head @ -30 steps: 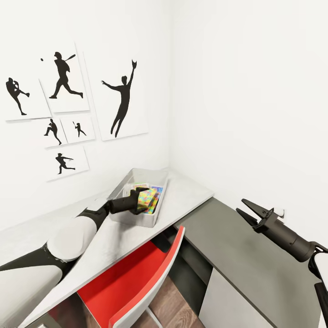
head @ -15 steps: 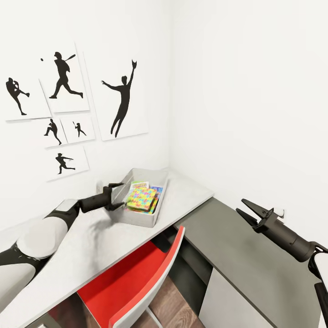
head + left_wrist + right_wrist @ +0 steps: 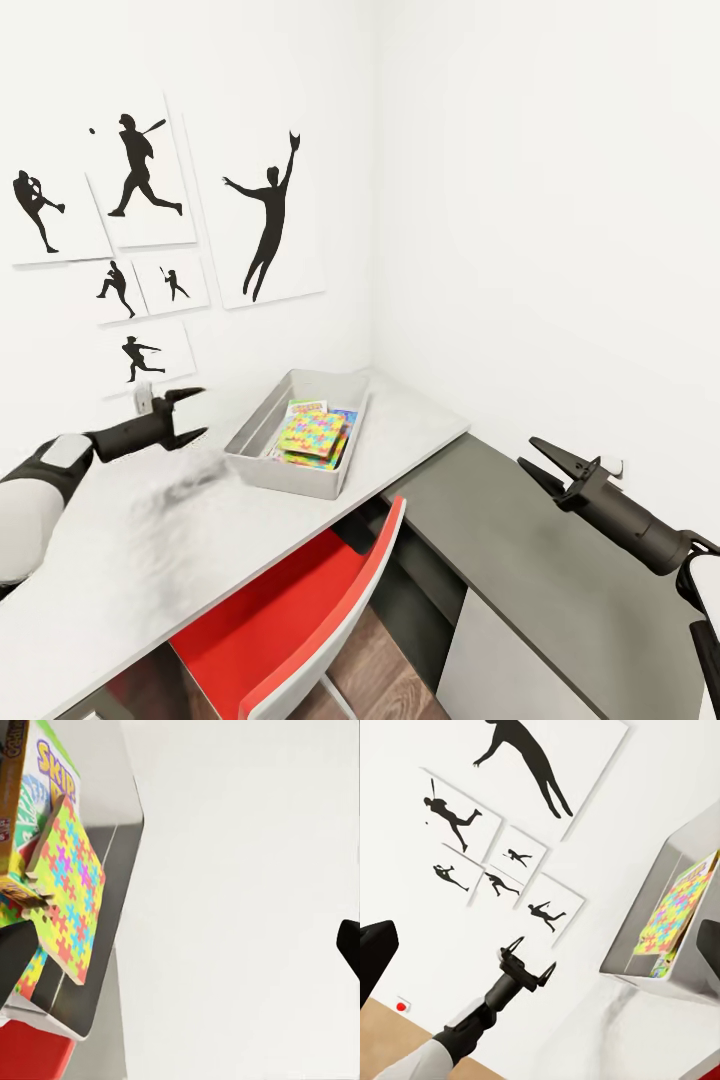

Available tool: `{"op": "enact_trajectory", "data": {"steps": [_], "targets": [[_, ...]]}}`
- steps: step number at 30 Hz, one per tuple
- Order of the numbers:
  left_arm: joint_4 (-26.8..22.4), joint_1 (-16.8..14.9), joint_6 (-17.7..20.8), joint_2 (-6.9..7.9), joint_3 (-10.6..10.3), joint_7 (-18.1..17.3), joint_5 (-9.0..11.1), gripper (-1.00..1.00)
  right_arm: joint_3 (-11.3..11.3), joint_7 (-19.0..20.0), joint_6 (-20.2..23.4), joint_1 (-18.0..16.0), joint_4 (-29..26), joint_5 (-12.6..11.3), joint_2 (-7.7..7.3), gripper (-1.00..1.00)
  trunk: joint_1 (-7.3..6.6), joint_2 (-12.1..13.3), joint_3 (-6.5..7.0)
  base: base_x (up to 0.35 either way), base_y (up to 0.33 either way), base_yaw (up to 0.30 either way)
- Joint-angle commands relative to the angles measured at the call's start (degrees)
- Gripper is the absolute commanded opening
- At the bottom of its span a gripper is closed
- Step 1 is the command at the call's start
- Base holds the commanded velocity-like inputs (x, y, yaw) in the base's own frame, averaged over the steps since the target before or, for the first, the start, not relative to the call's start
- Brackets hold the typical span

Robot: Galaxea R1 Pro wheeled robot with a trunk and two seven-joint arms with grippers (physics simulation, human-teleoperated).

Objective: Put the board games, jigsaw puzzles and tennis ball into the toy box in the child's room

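Since the earlier frame our left gripper has withdrawn from the toy box, fingers spread, empty. Jigsaw puzzle lies inside the toy box atop SKIP BO game. Right gripper open, idle. Next, we judge: fetch remaining toys.

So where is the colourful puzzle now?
In the head view, the puzzle lies inside the grey toy box on the table, near the wall corner.

light grey toy box, multicoloured jigsaw puzzle (yellow, pink, blue), red chair
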Motion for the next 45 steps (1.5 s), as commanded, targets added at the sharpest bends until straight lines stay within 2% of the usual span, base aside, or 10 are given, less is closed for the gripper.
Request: {"op": "enact_trajectory", "data": {"steps": [1,6,9,13,15,19,20,21,24,45], "targets": [[0.0,-0.1,0.2,0.98,-1.4,-1.9,-0.6,1.00,-0.1,0.2,0.3,-0.1,0.0,0.2,0.00,1.00,0.01,0.0,-0.07,0.000,0.000,0.000],[0.2,1.1,0.2,6.03,-6.5,-8.3,-0.8,1.00,-0.1,0.3,0.3,0.0,0.0,2.0,0.08,1.00,0.01,0.0,-0.07,0.000,0.000,0.000],[-0.1,4.5,0.2,8.24,-7.2,-10.9,-0.9,1.00,-0.1,0.3,0.3,-0.1,0.0,2.3,0.09,1.00,0.01,0.0,-0.07,0.000,0.000,0.000],[-2.6,11.6,-0.4,11.97,-8.0,-19.5,-1.0,1.00,0.0,0.3,0.3,-0.1,0.0,2.5,0.09,1.00,0.01,0.0,-0.07,0.000,0.000,0.000],[-4.9,15.0,-1.2,12.44,-9.0,-23.5,-1.0,1.00,0.0,0.3,0.3,-0.1,0.0,2.5,0.13,1.00,0.01,0.0,-0.07,0.000,0.000,0.000],[-14.0,21.4,-2.6,12.84,-12.2,-36.2,-0.9,1.00,0.2,0.3,0.3,-0.1,0.0,2.8,0.86,1.00,0.01,0.0,-0.07,0.000,0.000,0.000],[-17.0,23.7,-3.0,12.85,-13.1,-42.7,-0.9,1.00,0.2,0.3,0.3,-0.1,0.0,2.9,1.23,1.00,0.01,0.0,-0.07,0.000,0.000,0.000],[-18.3,24.9,-3.2,12.86,-13.5,-46.5,-1.0,1.00,0.3,0.3,0.3,-0.1,0.0,2.9,1.42,1.00,0.01,0.0,-0.07,0.000,0.000,0.000],[-19.8,26.6,-3.6,13.02,-14.0,-52.1,-1.0,1.00,0.3,0.3,0.2,-0.1,0.0,2.9,1.65,1.00,0.01,0.0,-0.07,0.000,0.000,0.000],[-20.5,27.6,-5.8,13.02,-14.0,-53.2,-1.0,1.00,0.4,0.2,0.2,0.0,-0.1,2.9,1.82,1.00,0.01,0.0,0.12,-0.014,0.045,0.041]]}}
